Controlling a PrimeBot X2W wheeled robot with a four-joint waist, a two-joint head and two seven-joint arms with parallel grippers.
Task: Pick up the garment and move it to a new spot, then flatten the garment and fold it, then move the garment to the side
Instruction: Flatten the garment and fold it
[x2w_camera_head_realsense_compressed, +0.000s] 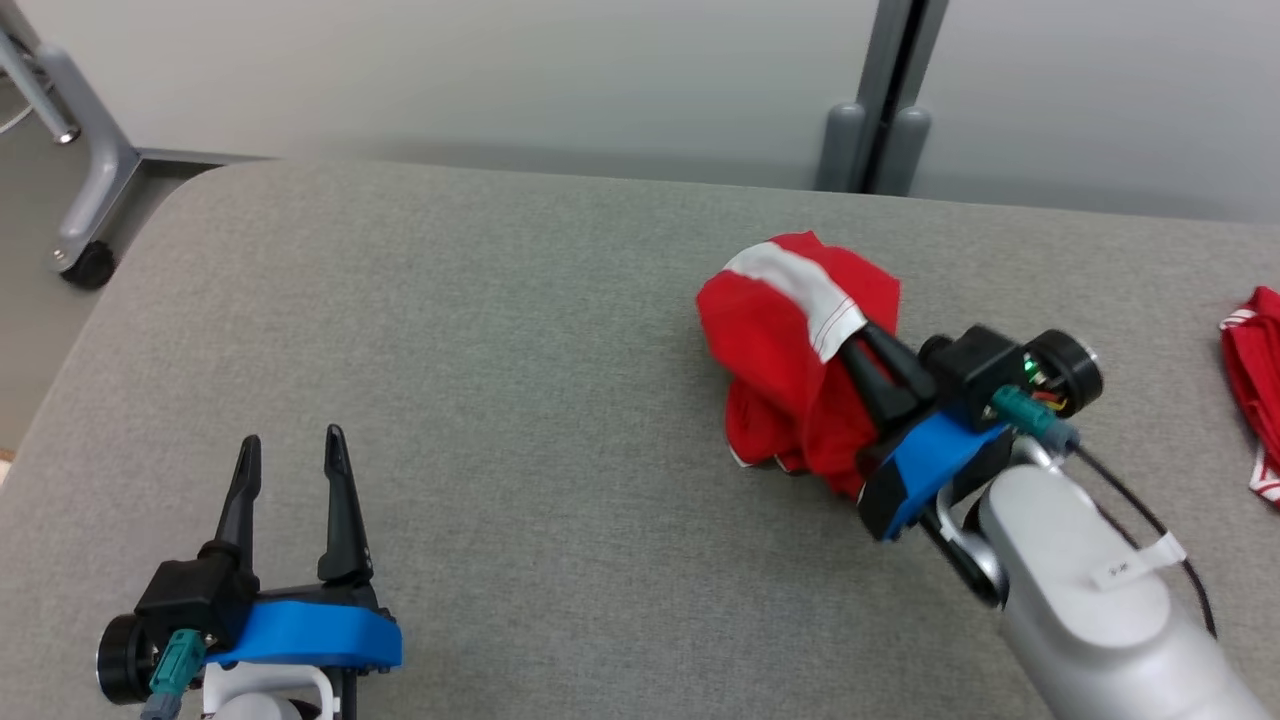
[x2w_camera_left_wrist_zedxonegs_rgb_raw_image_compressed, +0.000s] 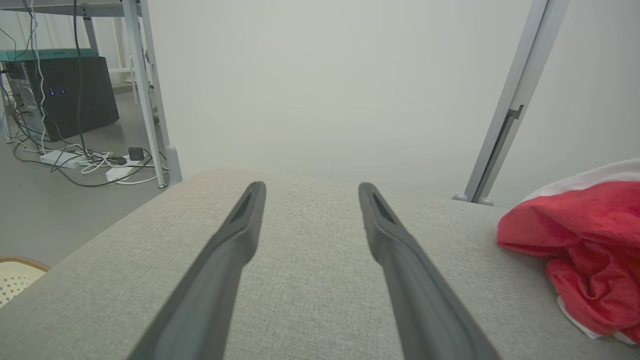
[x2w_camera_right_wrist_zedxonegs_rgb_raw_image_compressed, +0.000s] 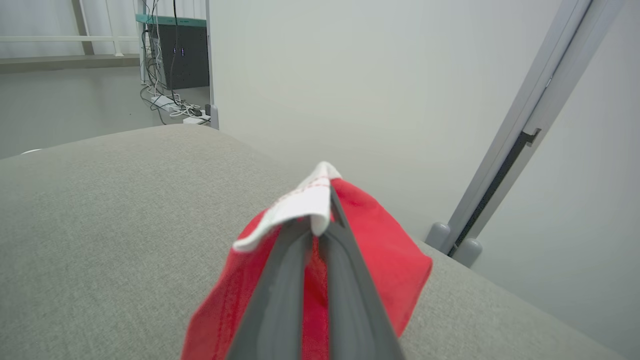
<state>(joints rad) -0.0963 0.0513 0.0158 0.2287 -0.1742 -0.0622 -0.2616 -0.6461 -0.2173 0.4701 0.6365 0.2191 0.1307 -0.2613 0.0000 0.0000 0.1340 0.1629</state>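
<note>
Where the red garment (x2w_camera_head_realsense_compressed: 785, 385) is: hanging in a bunch over the grey surface (x2w_camera_head_realsense_compressed: 500, 300), right at the tips of the right fingers (x2w_camera_head_realsense_compressed: 882, 388) and well apart from the left fingers (x2w_camera_head_realsense_compressed: 341, 510).
Right fingers: clenched tight on the white band (x2w_camera_head_realsense_compressed: 790, 280) at the bunch's top. That's a hem grab, likely so the cloth hangs open as it's lifted!
Left fingers: released and spread wide over bare surface, nothing between them. Parked, I'd say, clear of the cloth.
Step in hand: the pick-up, with the carry to a new spot not yet done.
Second red cloth (x2w_camera_head_realsense_compressed: 1255, 380): out beyond the right fingers, untouched.
</note>
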